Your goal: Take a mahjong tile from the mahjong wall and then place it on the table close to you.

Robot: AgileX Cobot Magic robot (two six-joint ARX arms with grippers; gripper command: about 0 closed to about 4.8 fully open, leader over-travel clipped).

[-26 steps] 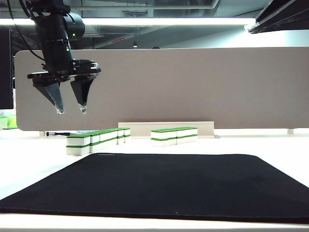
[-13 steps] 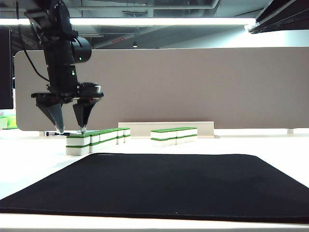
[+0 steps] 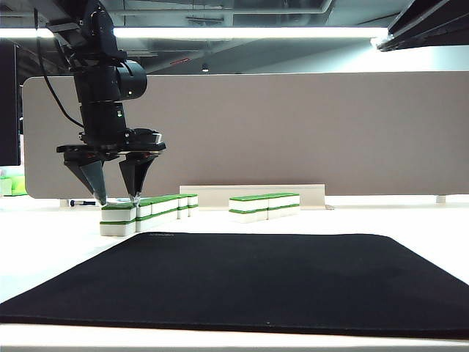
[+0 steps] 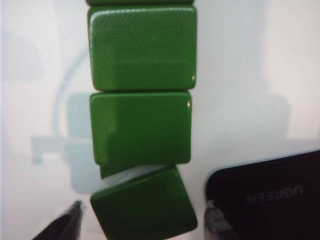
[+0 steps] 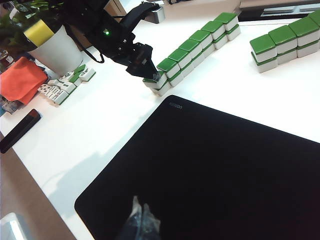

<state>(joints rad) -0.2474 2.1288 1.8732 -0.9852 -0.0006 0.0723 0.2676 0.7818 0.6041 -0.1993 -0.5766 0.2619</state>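
Here the left gripper [image 3: 116, 199] is hanging at the left of the exterior view with its jaws spread and nothing between them, the two fingertips [image 3: 102, 200] straddling the end tile [image 3: 118, 213] of the mahjong wall [image 3: 157, 207], which is running back toward the middle of the frame on the white tabletop [image 3: 44, 242]. In the left wrist view the same end tile [image 4: 144, 204] is sitting skewed on the white tile under it, turned out of line with the next tile [image 4: 140, 127], and the fingertips are showing only as dark corners at the lower edge, one on either side of it. The right gripper [image 5: 140, 220] is waiting low in the right wrist view over the near part of the black mat [image 5: 215, 170], its fingers lying together, shut on nothing.

The main risk, as I judge it, is coming from that skew: jaws closing on a turned tile are likely to be meeting corners rather than flat sides, so the tile could be twisting or squirting out. Going down too far could be catching the lower tile as well, lifting two or toppling the stack. The next tile is lying just beside the end one, so a fingertip drifting along the row could be nudging it and disturbing the wall. The mat's corner is also lying near one fingertip.
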